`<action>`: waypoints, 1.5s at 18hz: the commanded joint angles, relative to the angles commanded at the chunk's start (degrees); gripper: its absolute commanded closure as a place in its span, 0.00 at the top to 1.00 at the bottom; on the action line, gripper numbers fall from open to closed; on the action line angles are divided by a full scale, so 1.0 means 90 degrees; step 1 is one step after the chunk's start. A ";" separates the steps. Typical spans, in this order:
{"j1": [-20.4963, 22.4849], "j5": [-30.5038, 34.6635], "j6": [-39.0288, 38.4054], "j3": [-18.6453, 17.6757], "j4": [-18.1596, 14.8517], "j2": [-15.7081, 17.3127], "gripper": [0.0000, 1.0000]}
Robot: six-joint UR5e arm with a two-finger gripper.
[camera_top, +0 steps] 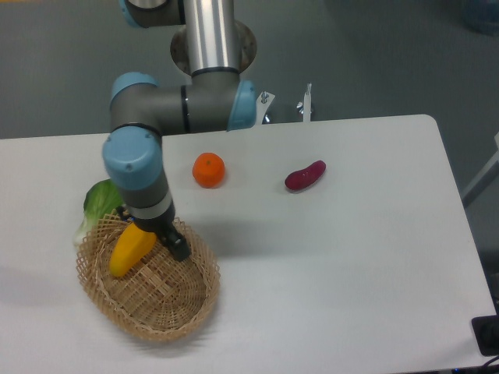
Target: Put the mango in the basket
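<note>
Sitting nearest the camera, the basket (148, 290) is resting on the white worktop (343, 257), and the mango (131, 248) is lying inside it, against the far-left part of its bowl. The fruit's long axis is running diagonally, from its lower end near the basket's left wall up toward the gripper (160, 234), which is hanging just over the basket's far rim. The mango is lying to the gripper's lower left, its upper end right at the fingers, and I cannot tell whether the fingers are clamping it or spread apart around it, since the wrist is hiding them. Judging by how low the fruit is lying, it looks close to resting on the weave, so the placing seems nearly done; what remains would be letting go, if that is not done, and lifting straight away from the upper end. Just beyond the basket's left rim a green leafy vegetable (101, 201) is peeking out. Farther back from the basket an orange (208, 170) is sitting, and to the far right of it a small purple vegetable (305, 175).
</note>
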 joint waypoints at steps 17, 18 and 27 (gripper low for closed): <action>0.2353 -0.0060 0.1257 0.0351 0.0117 -0.0068 1.00; 0.2500 -0.0050 0.1501 0.0371 0.0117 -0.0088 1.00; 0.3399 0.0028 0.3632 0.0858 0.0050 -0.0516 1.00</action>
